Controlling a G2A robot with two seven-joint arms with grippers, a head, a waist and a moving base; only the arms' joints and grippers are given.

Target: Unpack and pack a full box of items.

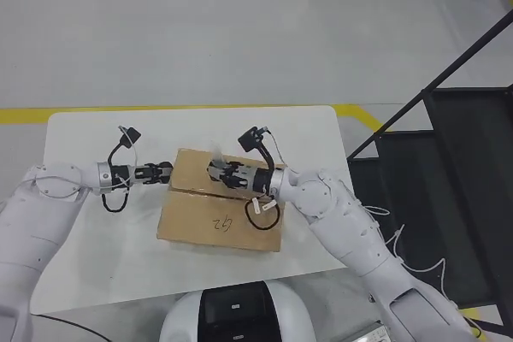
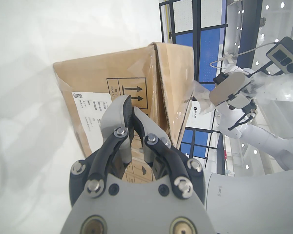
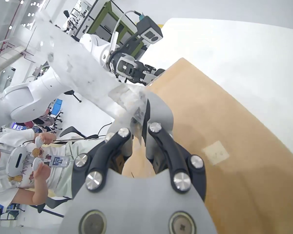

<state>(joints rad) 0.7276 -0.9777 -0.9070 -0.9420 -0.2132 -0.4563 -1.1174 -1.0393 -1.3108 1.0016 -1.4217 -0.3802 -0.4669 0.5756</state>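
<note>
A closed brown cardboard box lies in the middle of the white table. My left gripper is at the box's left end, low down near the table. Its fingers are shut with nothing between them, in front of the box's labelled side. My right gripper hovers over the box's far top edge, shut on a strip of clear tape. The tape rises loose and crumpled from the pinch. The box top lies flat beneath it.
Bare table runs left of the box and along the far edge. Black metal stairs stand off the table's right side. A yellow floor line passes behind the table.
</note>
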